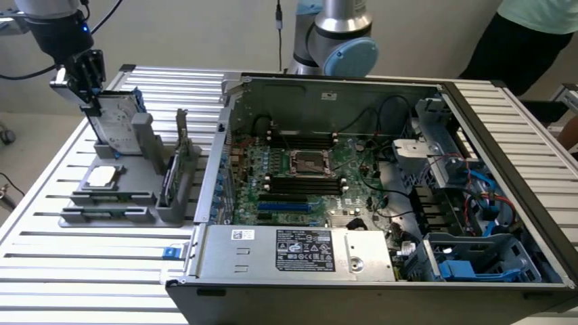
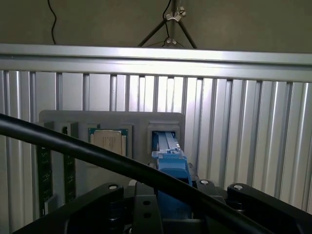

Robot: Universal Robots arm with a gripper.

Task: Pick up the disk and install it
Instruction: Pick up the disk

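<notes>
The flat, rectangular silver-grey disk (image 1: 116, 116) in its blue plastic carrier stands on edge near the table's far corner at the exterior view's left. Its lower end is at or just inside an upright slot of the grey plastic parts fixture (image 1: 108, 210). The black gripper (image 1: 91, 95) appears to pinch the disk by its top edge, fingers pressed against the two faces. In the wrist view the blue carrier (image 2: 171, 165) runs straight up from the slot into the gripper's body.

Just beside the disk a grey post of the fixture rises, and a small square silver processor chip (image 1: 101, 176) lies flat in the next pocket. A thin dark circuit card (image 1: 181, 145) stands on edge towards the open computer case (image 1: 380, 88), which takes up the middle and the exterior view's right of the slatted aluminium table (image 1: 81, 271).

The hold sits high on a narrow edge, so the disk could swing or slip if the pinch is weak. Any tilt while it is in the slot could jam the carrier against the slot wall or the post and drag the fixture along. A thick black cable (image 2: 73, 146) crosses close under the wrist and could snag. The case's wall and loose wiring also leave little room for a wide swing.
</notes>
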